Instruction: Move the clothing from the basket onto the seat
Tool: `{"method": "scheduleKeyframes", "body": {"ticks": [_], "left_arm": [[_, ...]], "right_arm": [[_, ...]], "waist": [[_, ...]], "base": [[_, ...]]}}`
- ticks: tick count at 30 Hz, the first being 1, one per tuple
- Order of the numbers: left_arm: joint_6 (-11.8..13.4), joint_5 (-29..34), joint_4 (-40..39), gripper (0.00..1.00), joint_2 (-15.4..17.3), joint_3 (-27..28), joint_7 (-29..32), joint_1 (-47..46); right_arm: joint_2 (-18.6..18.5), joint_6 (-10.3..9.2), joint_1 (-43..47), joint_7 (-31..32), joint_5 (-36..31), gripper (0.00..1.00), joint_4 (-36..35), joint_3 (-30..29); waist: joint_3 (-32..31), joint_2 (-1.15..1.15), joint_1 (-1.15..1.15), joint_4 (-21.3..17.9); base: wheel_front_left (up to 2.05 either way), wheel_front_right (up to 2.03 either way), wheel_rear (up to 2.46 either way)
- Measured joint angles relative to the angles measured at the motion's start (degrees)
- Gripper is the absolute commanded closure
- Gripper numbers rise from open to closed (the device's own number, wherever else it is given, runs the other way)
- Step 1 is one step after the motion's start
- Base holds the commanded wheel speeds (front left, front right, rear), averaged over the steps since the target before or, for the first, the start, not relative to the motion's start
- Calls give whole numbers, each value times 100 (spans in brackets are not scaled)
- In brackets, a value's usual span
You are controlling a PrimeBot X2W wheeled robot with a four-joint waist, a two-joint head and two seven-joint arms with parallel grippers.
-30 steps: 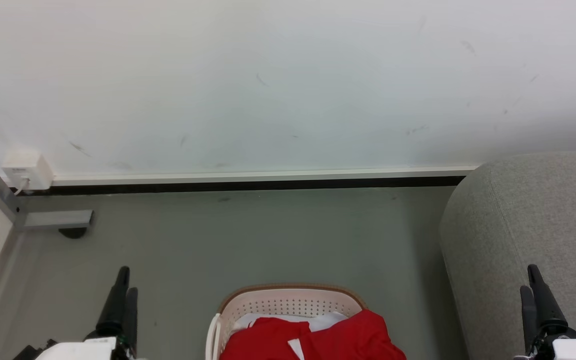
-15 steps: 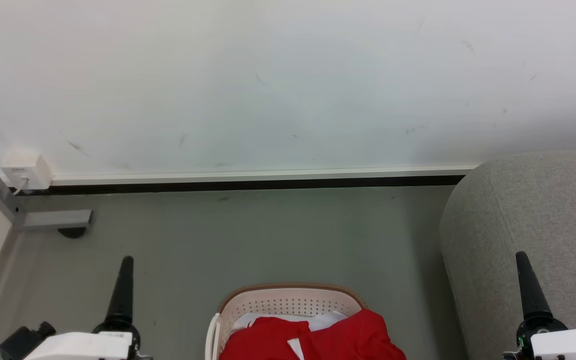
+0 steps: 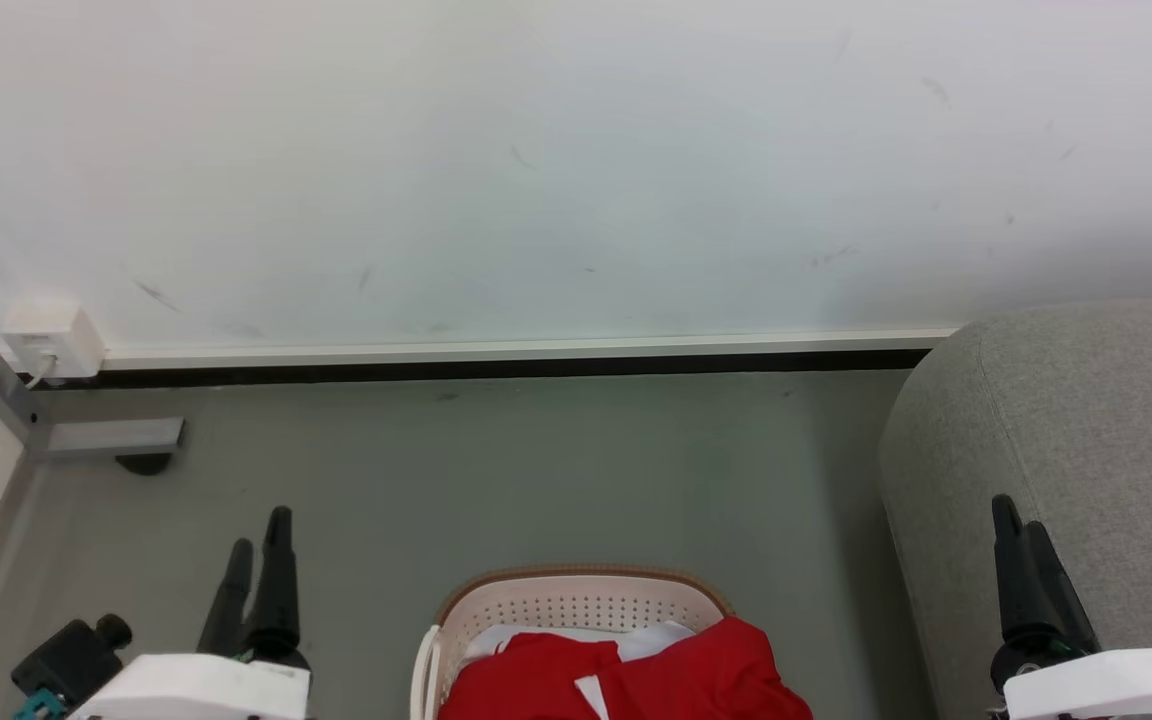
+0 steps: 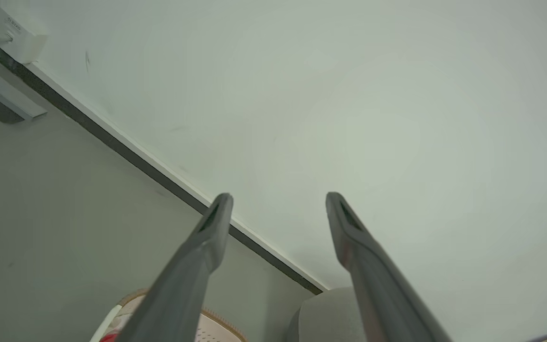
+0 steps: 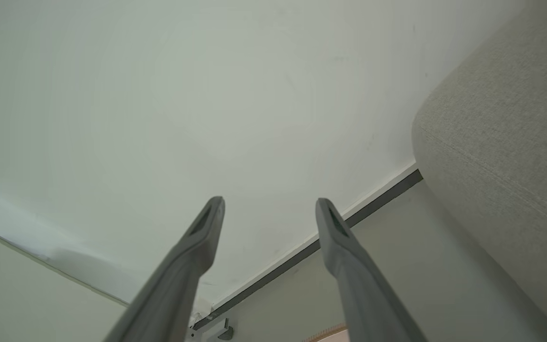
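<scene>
1. In the head view, each claw was a single dark spike half a second ago. Both wrists have since rolled and drawn slightly inward, so two fingers now show on each. The basket, the clothes and the seat lie as they did.
2. Nearest on the robot's left, the left gripper (image 3: 259,530) has long, tapered, matte dark fingers. In the left wrist view they stand well spread with a clear gap, and nothing is held between them. It hangs over the floor, apart from the basket.
3. The right gripper (image 3: 1020,512) is of the same shape. In the right wrist view its fingers are parted just as widely and hold nothing. It sits in front of the seat's side.
4. Between the two claws, at the bottom edge, stands the basket (image 3: 581,603). It is cream-white plastic with a curved wall, rows of small round holes and a brown rim.
5. A crumpled red garment (image 3: 696,680) of smooth cloth is heaped in the basket and reaches over its right rim. A white garment (image 3: 641,641) shows from under it.
6. Right of the basket, near but not touching, is the seat (image 3: 1086,420). It is light grey woven upholstery with a rounded corner and a stitched seam.
7. The floor (image 3: 496,470) is smooth and grey-green.
8. Farthest back, a white skirting (image 3: 496,351) sits above a dark strip, below a pale, faintly scuffed wall (image 3: 536,170).
9. A white boxy socket (image 3: 51,338) is mounted at the far left.
</scene>
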Motion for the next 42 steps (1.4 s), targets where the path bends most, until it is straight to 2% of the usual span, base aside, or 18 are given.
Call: {"method": "scheduleKeyframes", "body": {"ticks": [8, 20, 42], "left_arm": [[169, 890, -11, 0, 38, -160, -123, 0], [359, 1685, 212, 0, 152, -324, -337, -12], [416, 2859, 289, 0, 203, -511, -647, -83]], "right_arm": [[-46, 1, -42, -141, -988, 0, 125, 171], [-51, 1, -80, -330, -2112, 0, 332, 220], [63, 1, -123, -659, -3384, 0, 433, 249]], "waist": [[-8, 0, 0, 2], [-32, 0, 0, 4], [-45, 0, 0, 10]], "base": [[0, 0, 0], [0, 0, 0], [0, 0, 0]]}}
